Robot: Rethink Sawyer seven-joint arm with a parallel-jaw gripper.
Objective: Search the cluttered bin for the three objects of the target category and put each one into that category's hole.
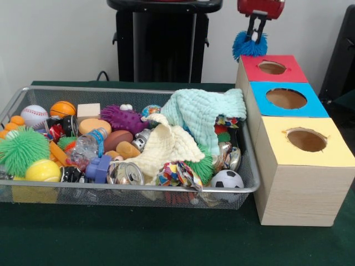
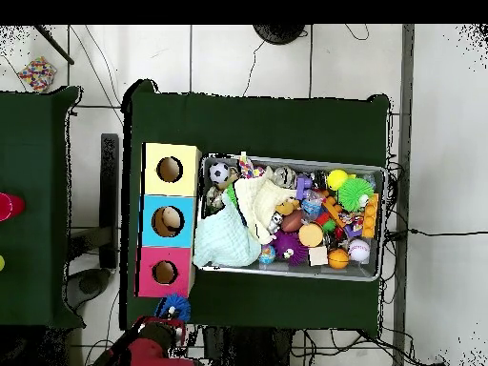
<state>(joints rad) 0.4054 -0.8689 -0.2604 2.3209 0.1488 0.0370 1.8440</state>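
Observation:
My gripper (image 1: 256, 34) hangs behind the far end of the wooden box, shut on a blue spiky ball (image 1: 248, 45). The ball floats just beyond the red-topped section and its hole (image 1: 272, 67); the blue hole (image 1: 285, 98) and yellow hole (image 1: 306, 139) lie closer to the camera. From overhead, the blue spiky ball (image 2: 173, 308) sits just off the red section (image 2: 164, 273), with the gripper (image 2: 164, 322) beside it. In the wire bin (image 1: 138, 191) lie a large green spiky ball (image 1: 22, 149), a purple spiky ball (image 1: 123, 118) and a smaller green spiky one (image 1: 202, 166).
A mint cloth (image 1: 202, 111) and a cream cloth (image 1: 166, 147) drape over the bin's right half. Around them sit a soccer ball (image 1: 226, 178), baseball (image 1: 34, 115), basketball (image 1: 62, 108), tennis ball (image 1: 42, 170) and a can (image 1: 125, 173). A red cup (image 2: 8, 205) stands on a side table.

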